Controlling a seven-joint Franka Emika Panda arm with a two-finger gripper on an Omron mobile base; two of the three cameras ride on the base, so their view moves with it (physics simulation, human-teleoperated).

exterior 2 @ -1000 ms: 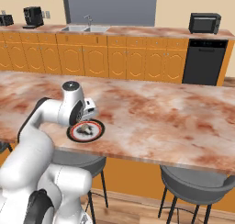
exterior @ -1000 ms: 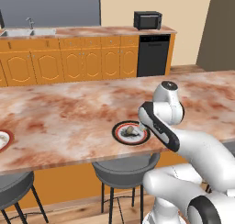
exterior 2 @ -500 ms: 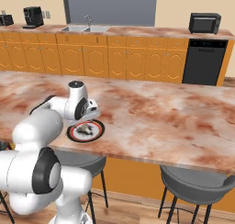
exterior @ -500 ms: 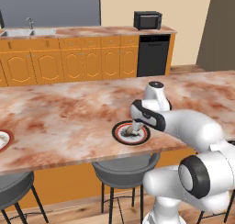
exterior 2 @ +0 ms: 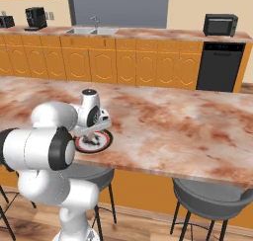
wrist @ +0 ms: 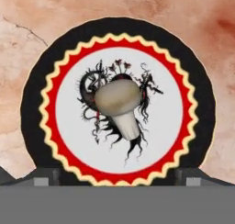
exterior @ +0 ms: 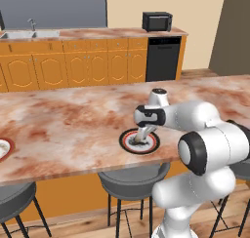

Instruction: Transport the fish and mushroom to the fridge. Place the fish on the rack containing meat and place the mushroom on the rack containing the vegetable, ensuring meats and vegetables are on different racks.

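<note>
The left base view looked forward and down from behind the arm's left side, and the right base view did the same from behind its right; both took in the marbled tabletop (exterior: 73, 120), the round plate (exterior: 139, 141) near its front edge and the orange cabinets (exterior 2: 123, 62) along the far wall. The hand view looked straight down, close over that same plate.
</note>
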